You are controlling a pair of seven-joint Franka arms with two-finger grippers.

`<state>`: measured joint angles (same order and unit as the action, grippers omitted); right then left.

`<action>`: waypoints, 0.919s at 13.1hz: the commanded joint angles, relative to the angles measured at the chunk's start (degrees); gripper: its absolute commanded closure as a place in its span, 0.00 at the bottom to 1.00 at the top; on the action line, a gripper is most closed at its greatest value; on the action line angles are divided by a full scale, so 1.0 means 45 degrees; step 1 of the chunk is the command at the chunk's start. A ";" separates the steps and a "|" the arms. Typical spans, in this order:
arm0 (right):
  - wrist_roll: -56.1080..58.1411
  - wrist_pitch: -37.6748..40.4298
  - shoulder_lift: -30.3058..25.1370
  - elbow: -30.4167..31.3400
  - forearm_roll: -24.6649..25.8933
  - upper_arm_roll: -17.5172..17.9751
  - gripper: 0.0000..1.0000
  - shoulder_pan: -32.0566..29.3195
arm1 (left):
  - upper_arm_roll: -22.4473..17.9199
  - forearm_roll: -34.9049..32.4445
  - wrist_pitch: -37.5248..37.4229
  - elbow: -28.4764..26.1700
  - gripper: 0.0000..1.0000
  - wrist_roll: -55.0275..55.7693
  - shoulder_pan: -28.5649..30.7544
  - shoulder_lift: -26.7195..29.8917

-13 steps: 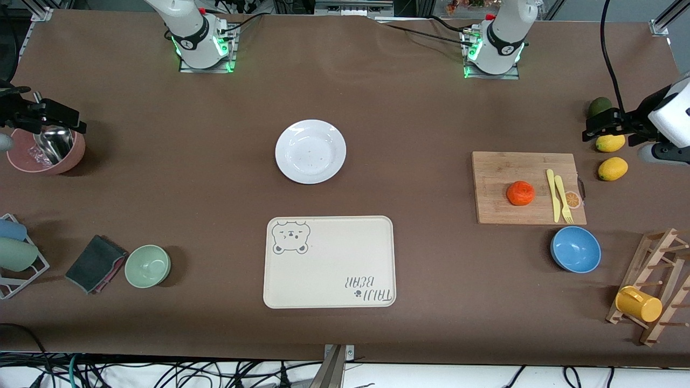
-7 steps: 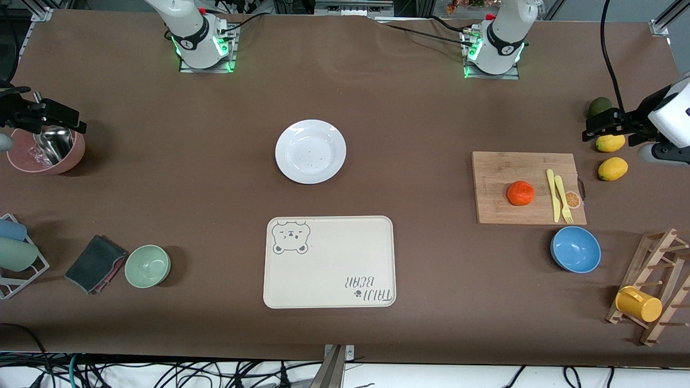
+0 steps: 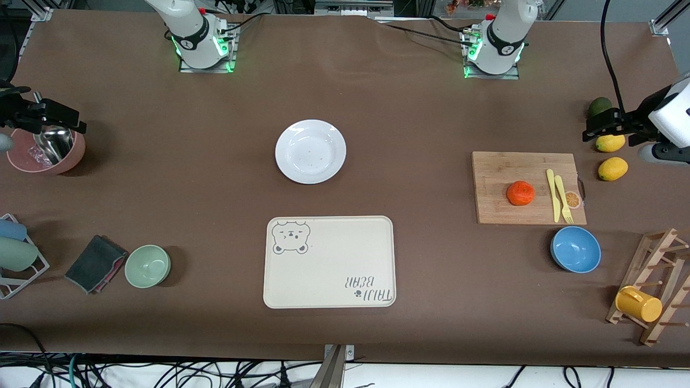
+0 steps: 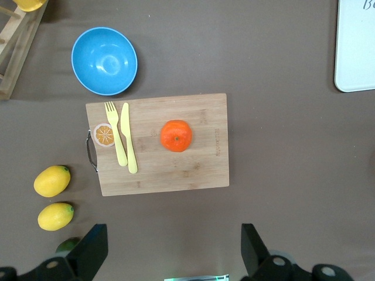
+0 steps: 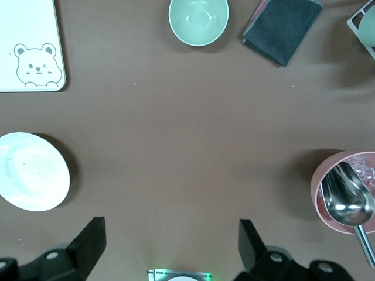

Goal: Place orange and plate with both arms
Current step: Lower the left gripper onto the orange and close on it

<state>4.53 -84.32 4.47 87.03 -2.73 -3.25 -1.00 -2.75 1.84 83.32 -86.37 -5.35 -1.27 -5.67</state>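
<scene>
The orange [image 3: 521,193] sits on the cutting board [image 3: 501,172]; the plate [image 3: 310,151] lies mid-table. Both grippers, left [image 3: 608,125] and right [image 3: 51,116], hover with jaws wide open, empty.

We count one orange [image 3: 521,193], one plate [image 3: 310,151], two lemons [image 3: 612,168], three bowls [image 3: 575,249], one tray [image 3: 329,262], one cutting board [image 3: 501,167].

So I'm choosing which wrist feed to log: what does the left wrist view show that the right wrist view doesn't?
Only the left wrist view shows the orange on the cutting board, the yellow fork and knife, the blue bowl and two lemons. Only the right wrist view shows the plate, green bowl, dark cloth and pink bowl holding a scoop. Both show a piece of the bear tray and brown table.
</scene>
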 commanded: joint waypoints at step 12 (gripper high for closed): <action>-0.0010 0.0144 0.0002 -0.0102 -0.0018 0.0000 0.00 -0.0032 | -0.0013 -0.0136 0.4852 -0.2943 0.00 -0.0216 0.0361 -0.3666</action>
<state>4.53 -84.26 4.55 87.02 -2.73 -3.27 -1.03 -3.01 1.85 97.19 -89.71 -5.36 0.12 -27.29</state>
